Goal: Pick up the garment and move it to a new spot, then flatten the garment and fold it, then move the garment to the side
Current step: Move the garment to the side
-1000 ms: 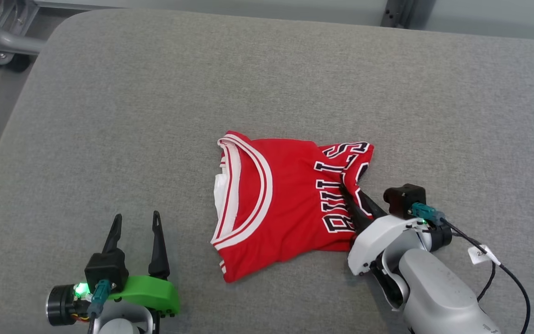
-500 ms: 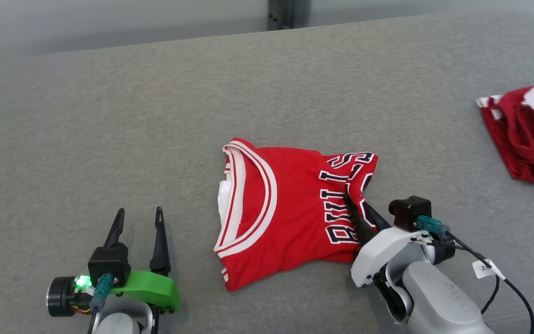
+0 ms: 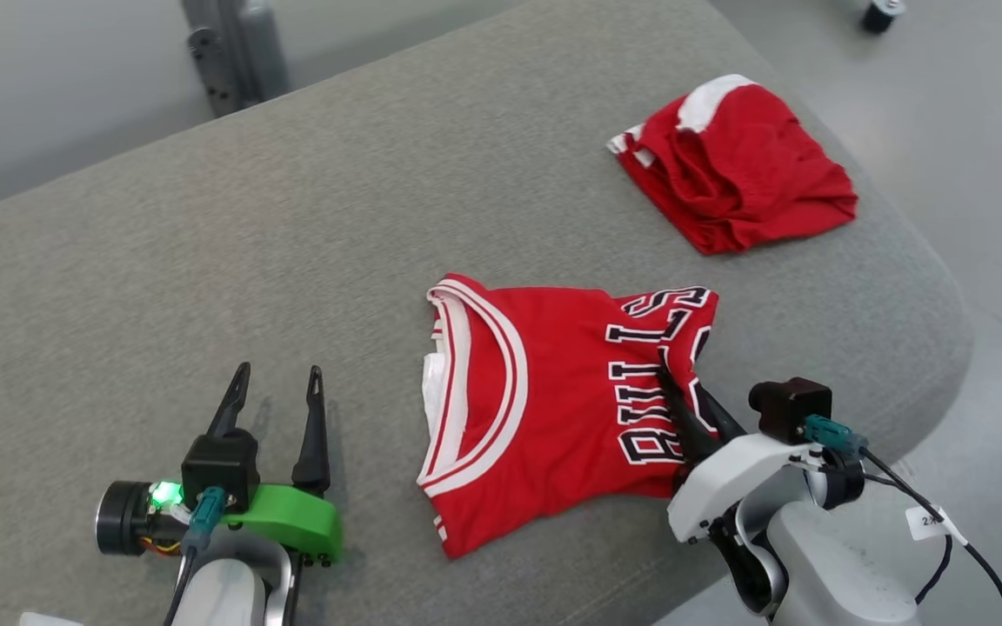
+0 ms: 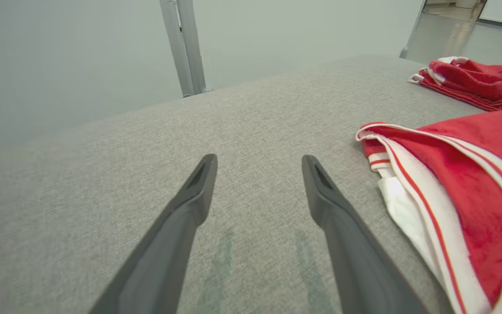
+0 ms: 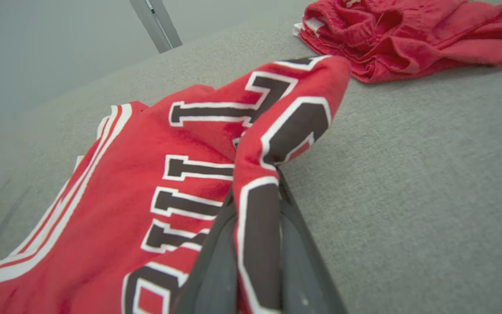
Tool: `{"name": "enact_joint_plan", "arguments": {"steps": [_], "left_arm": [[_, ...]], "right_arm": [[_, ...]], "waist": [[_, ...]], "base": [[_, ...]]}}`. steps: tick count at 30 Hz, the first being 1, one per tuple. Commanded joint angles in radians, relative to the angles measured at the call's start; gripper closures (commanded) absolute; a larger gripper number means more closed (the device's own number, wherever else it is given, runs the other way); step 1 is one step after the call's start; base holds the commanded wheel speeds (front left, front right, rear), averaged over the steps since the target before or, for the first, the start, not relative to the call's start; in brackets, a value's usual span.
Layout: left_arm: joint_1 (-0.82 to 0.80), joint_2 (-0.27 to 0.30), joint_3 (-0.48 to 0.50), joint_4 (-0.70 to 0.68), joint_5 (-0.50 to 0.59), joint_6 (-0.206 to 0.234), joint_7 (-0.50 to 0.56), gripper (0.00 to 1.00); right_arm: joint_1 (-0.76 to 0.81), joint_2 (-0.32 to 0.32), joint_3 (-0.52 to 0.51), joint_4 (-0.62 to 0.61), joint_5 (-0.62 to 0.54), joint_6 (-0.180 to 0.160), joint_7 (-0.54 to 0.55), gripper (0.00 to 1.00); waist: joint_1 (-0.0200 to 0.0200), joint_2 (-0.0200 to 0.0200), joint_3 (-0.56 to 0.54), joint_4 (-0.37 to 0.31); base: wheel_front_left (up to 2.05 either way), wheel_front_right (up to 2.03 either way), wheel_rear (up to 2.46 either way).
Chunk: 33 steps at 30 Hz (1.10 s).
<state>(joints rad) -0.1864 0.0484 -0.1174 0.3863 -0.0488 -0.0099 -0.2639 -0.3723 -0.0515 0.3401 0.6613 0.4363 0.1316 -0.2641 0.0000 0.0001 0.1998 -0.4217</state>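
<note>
Only the view swung — right gripper (image 3: 675,382) still pinches jersey (image 3: 544,409).

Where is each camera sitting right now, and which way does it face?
Head: high on the robot, looking forward and down at the grey cushion; the open left gripper and the right gripper pinching the jersey both show.
Left wrist: low over the cushion, looking along its own spread fingers, jersey at the right.
Right wrist: low, looking along its own fingers shut on a jersey fold.
Shared: all three catch the other red cloth beyond the jersey.
</note>
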Motion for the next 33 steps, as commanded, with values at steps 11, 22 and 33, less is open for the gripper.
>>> {"name": "enact_joint_plan", "arguments": {"steps": [11,22,33], "left_arm": [[-0.012,0.006,0.008,-0.007,0.016,0.007,0.000,0.00],[-0.042,0.018,0.003,-0.030,0.037,-0.003,0.001,0.00],[-0.080,0.024,-0.008,-0.064,0.041,0.000,0.001,0.00]], "right_arm": [[-0.034,0.001,-0.034,-0.051,-0.007,-0.002,0.000,1.00],[-0.283,-0.024,-0.223,0.054,-0.236,-0.002,0.000,1.00],[-0.521,-0.269,-0.493,0.313,-0.485,-0.002,0.000,1.00]], "waist": [[0.0000,-0.0001,0.052,-0.108],[0.0000,-0.0001,0.120,0.039],[0.0000,-0.0001,0.199,0.194]], "base": [[0.00,0.00,0.00],[0.00,0.00,0.00],[0.00,0.00,0.00]]}}
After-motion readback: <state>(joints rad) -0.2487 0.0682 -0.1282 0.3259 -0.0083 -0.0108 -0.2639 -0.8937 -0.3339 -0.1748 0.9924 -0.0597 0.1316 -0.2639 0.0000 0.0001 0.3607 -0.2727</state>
